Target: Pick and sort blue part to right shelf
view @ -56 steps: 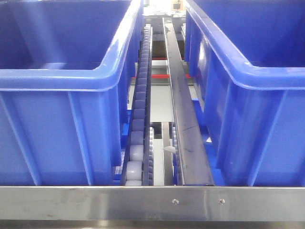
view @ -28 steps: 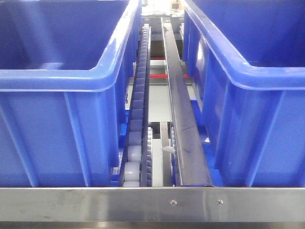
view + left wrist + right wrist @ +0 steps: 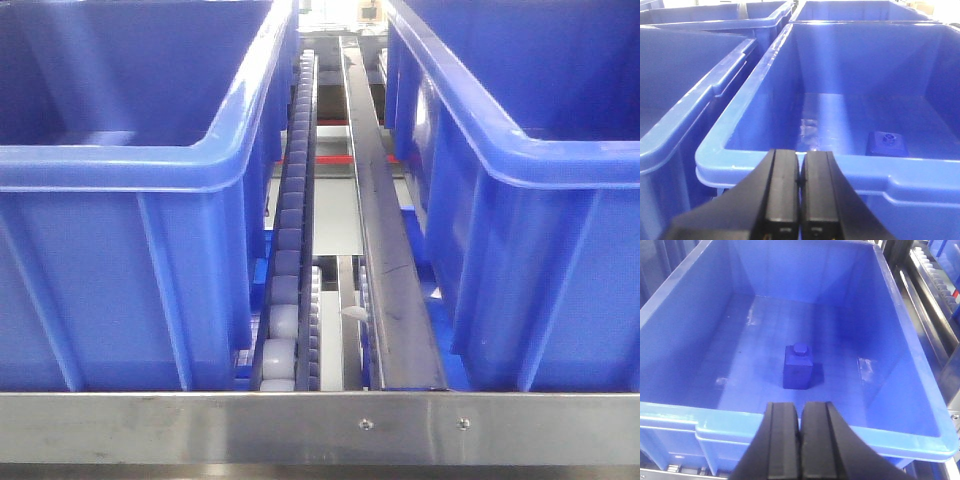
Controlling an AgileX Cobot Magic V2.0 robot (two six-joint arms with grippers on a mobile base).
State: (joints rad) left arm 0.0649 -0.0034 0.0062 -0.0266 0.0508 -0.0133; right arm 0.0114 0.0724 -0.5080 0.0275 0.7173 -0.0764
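The blue part (image 3: 799,365) stands upright on the floor of a large blue bin (image 3: 790,427), cap up, in the right wrist view. My right gripper (image 3: 800,412) is shut and empty, over the bin's near rim, short of the part. In the left wrist view a blue part (image 3: 886,143) sits on the floor of another blue bin (image 3: 805,160), near its front wall. My left gripper (image 3: 800,159) is shut and empty, just in front of that bin's near rim. The shelf's steel front rail (image 3: 320,425) crosses the bottom of the front view.
Two large blue bins (image 3: 120,170) (image 3: 540,170) flank grey roller tracks (image 3: 290,260) and a steel divider rail (image 3: 385,270) in the front view. More blue bins (image 3: 685,85) stand left of and behind the left gripper's bin. Steel rails (image 3: 935,305) run right of the right bin.
The front view shifted very slightly sideways and back; nothing else has visibly moved.
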